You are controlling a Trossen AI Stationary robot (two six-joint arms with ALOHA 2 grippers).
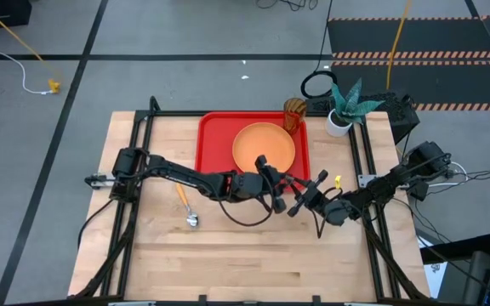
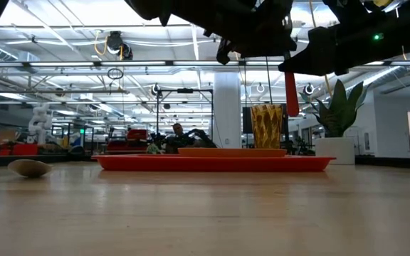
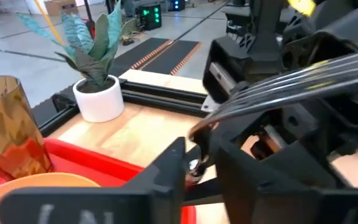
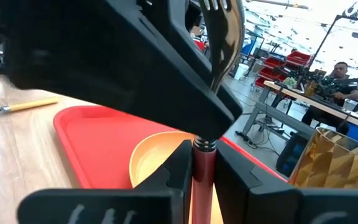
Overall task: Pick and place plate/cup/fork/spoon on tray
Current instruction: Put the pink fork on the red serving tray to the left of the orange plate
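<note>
both claws meet over the tray's [image 1: 215, 144] near edge — right claw [image 1: 300, 197] pinches the fork [image 4: 204, 168]; left claw [image 1: 272, 183], grip unclear.

Plate [image 1: 264, 146] on tray [image 1: 214, 140] (fork [image 4: 202, 168] aloft)

no readable text, only blurred letter-like marks on the gripper fingers

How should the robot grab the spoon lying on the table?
Take the spoon by its orange-yellow handle, coming straight down with the tool's fingers across its narrow width. It lies flat on the wooden table; the handle is straight, the bowl rounded.
</note>
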